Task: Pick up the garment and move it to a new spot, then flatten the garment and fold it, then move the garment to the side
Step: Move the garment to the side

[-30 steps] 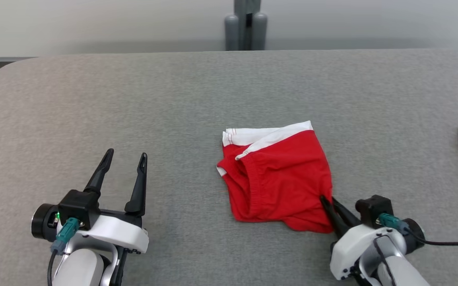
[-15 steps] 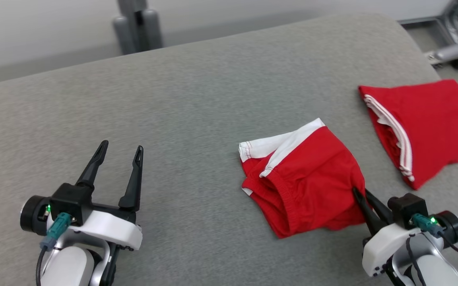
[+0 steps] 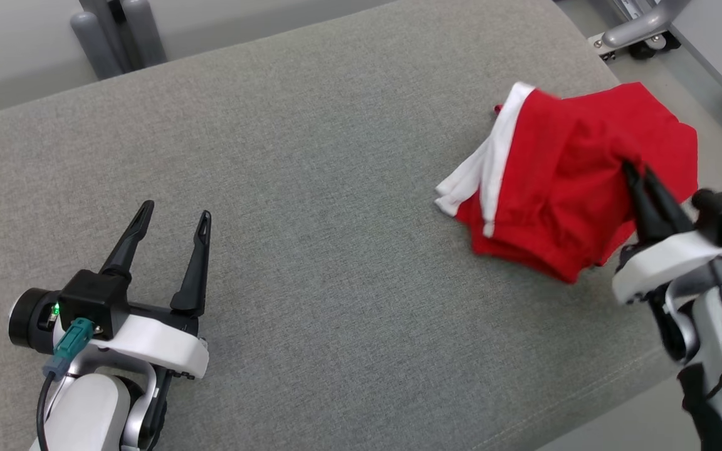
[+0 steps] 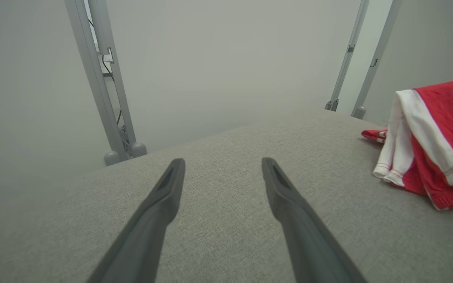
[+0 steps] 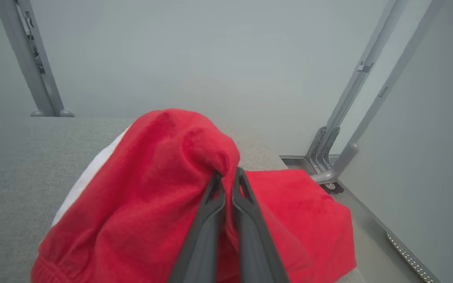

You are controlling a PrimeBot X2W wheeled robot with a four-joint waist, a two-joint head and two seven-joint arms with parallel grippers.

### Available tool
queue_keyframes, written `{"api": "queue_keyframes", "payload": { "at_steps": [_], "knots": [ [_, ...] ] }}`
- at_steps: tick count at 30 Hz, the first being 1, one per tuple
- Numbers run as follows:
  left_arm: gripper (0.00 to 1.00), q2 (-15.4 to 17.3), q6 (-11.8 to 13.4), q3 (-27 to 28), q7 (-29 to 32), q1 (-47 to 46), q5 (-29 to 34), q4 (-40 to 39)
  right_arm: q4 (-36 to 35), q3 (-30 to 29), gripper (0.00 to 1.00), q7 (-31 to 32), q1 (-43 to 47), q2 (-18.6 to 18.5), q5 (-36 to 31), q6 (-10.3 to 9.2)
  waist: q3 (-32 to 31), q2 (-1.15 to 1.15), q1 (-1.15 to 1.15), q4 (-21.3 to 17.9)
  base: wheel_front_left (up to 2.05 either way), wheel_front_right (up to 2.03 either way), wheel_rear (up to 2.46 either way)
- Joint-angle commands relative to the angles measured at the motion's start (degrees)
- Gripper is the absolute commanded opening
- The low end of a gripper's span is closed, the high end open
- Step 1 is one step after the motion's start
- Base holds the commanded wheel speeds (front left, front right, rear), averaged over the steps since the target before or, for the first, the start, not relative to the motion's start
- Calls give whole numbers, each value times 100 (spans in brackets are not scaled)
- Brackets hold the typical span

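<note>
The right gripper is clenched on a bunch of red cloth, its two dark fingers pressed together with the fabric pinched between them. It holds the garment partly lifted over the far right end of the table.

The table is wide, padded and covered in grey fabric, with rounded corners. The garment is a pair of red shorts with white side stripes. It looks folded, and hangs in a soft heap near the table's right edge, its lower hem close to the surface. Behind it lies a second red cloth, flat on the table.

The left gripper rests at the near left, well apart from the garment, fingers spread and holding nothing.

This looks like the last step, moving the folded garment to the side. The next move likely calls for lowering it gently and releasing it without spoiling the fold.

In the head view the two red cloths merge, so their boundary is unclear, and the waistband is blurred
</note>
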Motion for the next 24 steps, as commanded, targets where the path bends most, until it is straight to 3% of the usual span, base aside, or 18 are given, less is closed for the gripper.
{"api": "queue_keyframes", "payload": {
  "at_steps": [1,12,13,14,15,21,24],
  "knots": [
    [100,55,-22,4,16,-72,2,-25,150,-141,0,-128,-189,-12,117,-1,62,0,0,15,0,0,0],
    [100,100,-59,-144,131,-182,48,-182,1850,-1495,0,-356,-1026,-308,285,-1,451,0,0,356,0,0,0],
    [100,110,-66,-165,158,-199,58,-187,1946,-1585,21,-357,-1083,-351,270,-1,489,0,0,390,0,0,0],
    [100,114,-79,-178,169,-228,58,-191,2045,-1676,30,-355,-1119,-364,249,-1,520,0,0,418,0,0,0],
    [100,111,-88,-192,176,-258,56,-199,2220,-1773,100,-353,-1127,-373,221,-1,541,0,0,445,0,0,0],
    [100,74,-103,-263,137,-290,26,-139,2732,-2131,100,-344,-1121,-413,16,-1,519,0,0,554,0,0,0],
    [100,42,-96,-275,74,-263,-15,-69,2601,-2201,100,-345,-953,-339,37,-1,384,0,0,581,0,0,0]
  ]
}}
